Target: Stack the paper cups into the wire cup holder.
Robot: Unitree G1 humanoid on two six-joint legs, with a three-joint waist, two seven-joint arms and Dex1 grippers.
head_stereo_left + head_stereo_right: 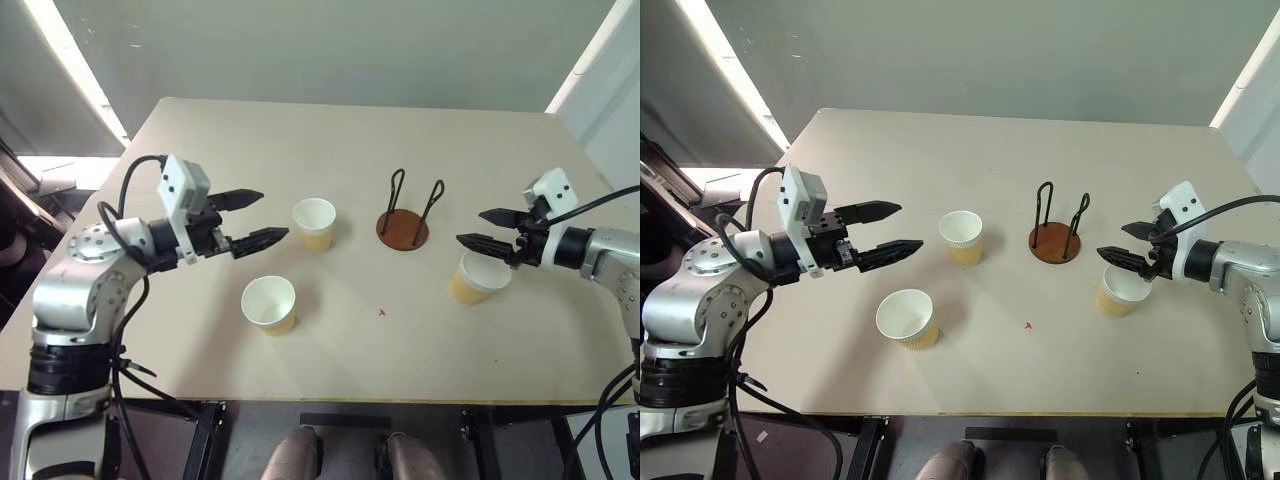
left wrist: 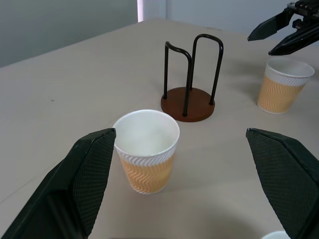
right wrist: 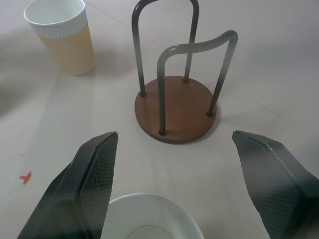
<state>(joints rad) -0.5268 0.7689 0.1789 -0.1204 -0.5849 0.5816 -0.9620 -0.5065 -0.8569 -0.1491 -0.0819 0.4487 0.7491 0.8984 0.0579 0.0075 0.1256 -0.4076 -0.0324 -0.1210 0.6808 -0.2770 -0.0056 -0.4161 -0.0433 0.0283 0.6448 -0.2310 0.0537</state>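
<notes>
The right claw (image 1: 482,229) is held wide apart and empty, poised just above the rim of the tan-yellow paper cup with the white inside (image 1: 477,278) near the right edge of the pale beige table (image 1: 330,130). The left claw (image 1: 252,216) is spread wide too, nothing gripped, and is aimed at a second tan-yellow paper cup (image 1: 315,222) standing near the middle of the table. The round reddish-brown disc holder with two upright black wire loops (image 1: 404,216) is seen between those two cups, empty, no cup seated in it yet.

A grasp of the right-hand cup looks to be the step in hand. It would best be taken by the wall just under the rolled rim, squeezed lightly so the paper is not crushed, then lifted straight and lowered upright between the loops.

Counted: three paper cups, the third (image 1: 270,304) nearer the front edge, all upright and apart; one holder; two wire loops.
</notes>
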